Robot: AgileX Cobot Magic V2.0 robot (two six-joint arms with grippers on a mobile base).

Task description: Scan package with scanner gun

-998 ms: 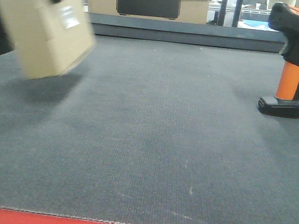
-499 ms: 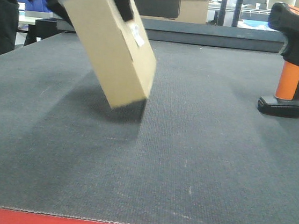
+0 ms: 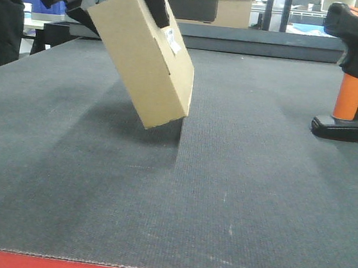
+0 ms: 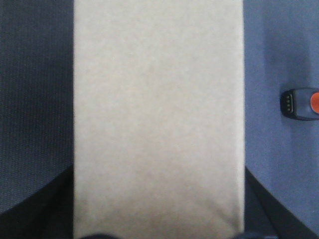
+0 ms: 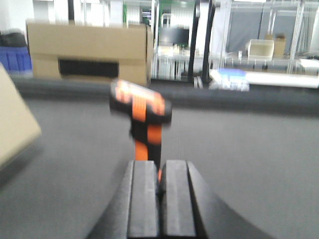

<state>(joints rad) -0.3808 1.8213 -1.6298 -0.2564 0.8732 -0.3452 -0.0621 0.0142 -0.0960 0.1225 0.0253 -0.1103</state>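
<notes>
The bench (image 3: 223, 204) is covered in a dark grey ribbed mat, red strip along the near edge. The scanner gun (image 3: 353, 83) stands upright on its flat base over on the right side.

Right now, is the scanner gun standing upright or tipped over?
Upright: the scanner gun stands on its flat base, handle vertical.

The white label (image 3: 173, 41) on the package (image 3: 142, 59) is too small to read.

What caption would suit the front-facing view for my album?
Left pincer grips a tilted tan cardboard box over dark mat; orange-and-black pistol-shaped scanner gun stands apart.
</notes>
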